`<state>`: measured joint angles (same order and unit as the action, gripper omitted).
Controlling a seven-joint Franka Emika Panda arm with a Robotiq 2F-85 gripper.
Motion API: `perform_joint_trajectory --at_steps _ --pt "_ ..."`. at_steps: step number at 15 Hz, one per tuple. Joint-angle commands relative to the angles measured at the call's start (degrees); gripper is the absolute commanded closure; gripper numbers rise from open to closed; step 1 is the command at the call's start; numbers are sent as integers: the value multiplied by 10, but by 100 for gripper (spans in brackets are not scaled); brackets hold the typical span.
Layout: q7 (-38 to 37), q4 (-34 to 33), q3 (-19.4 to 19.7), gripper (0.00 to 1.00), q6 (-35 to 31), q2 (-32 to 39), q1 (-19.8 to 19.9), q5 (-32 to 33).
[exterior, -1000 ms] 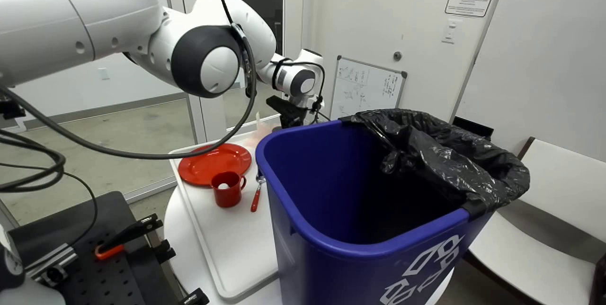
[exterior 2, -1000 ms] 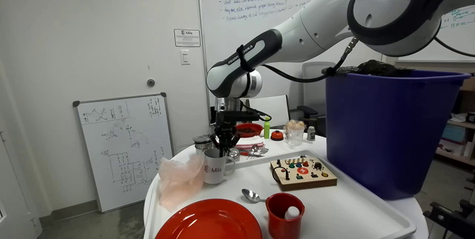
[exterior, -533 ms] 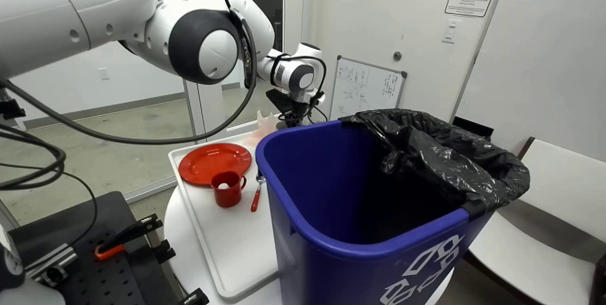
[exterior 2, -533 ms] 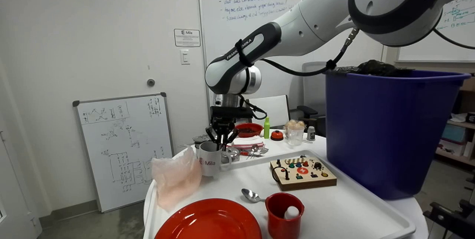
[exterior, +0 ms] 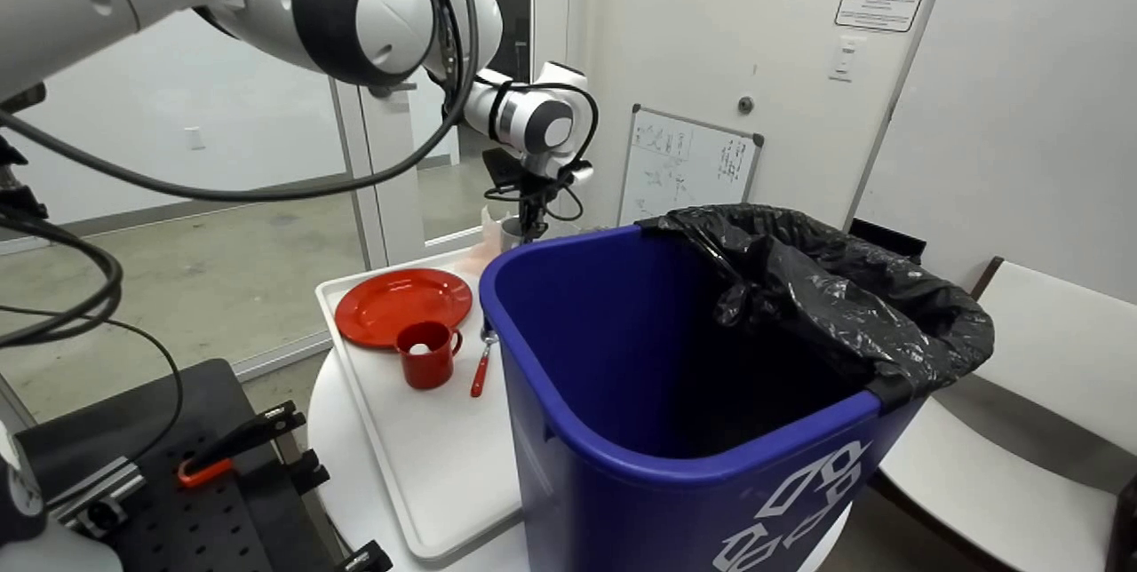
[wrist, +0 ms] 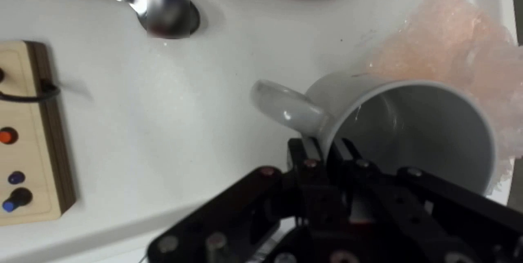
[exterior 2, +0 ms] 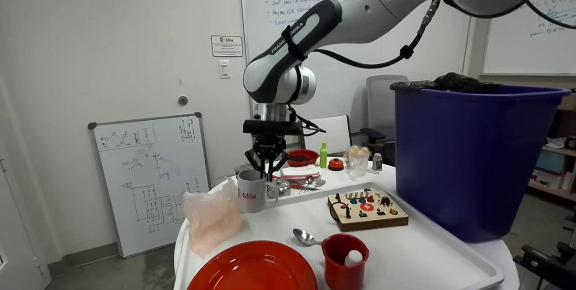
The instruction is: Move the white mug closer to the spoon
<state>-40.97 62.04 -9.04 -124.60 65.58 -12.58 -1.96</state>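
The white mug [exterior 2: 253,193] with a Mila logo is upright at the far end of the tray. It shows large in the wrist view [wrist: 408,124], with its handle towards the spoon, and as a small part in an exterior view [exterior: 511,233]. My gripper [exterior 2: 266,175] is shut on the mug's rim near the handle, one finger inside and one outside, as the wrist view [wrist: 322,144] shows. I cannot tell whether the mug's base touches the tray. The spoon [wrist: 171,14], silver with a red handle [exterior: 480,374], lies on the tray apart from the mug.
A crumpled pink plastic bag [exterior 2: 211,220] is beside the mug. A red plate [exterior 2: 252,267], a red mug [exterior 2: 345,267] holding a white object, and a wooden button board [exterior 2: 369,218] are on the white tray [exterior 2: 477,258]. A tall blue bin [exterior 2: 472,159] stands at the tray's side.
The arm has risen. My gripper and the white mug have shifted together leftward and up in an exterior view, and the pink bag has shifted slightly left. The spoon, plate and red mug are unmoved.
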Motion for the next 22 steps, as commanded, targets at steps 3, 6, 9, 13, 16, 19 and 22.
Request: perform_joint_trajectory --at_steps 3,6,9,13,16,19,22 --pt "-1 30 21 91 1 -22 -18 -24" --pt "-19 41 26 98 -14 -27 -19 -30" --pt "-87 76 39 98 -78 -29 -19 -70" --pt "-161 159 51 98 -165 -53 -17 -112" --pt "-222 254 61 98 -251 -96 -24 -139" --pt "-294 328 77 98 -321 -136 -38 -155" --pt "-377 406 106 98 -370 -186 -63 -162"
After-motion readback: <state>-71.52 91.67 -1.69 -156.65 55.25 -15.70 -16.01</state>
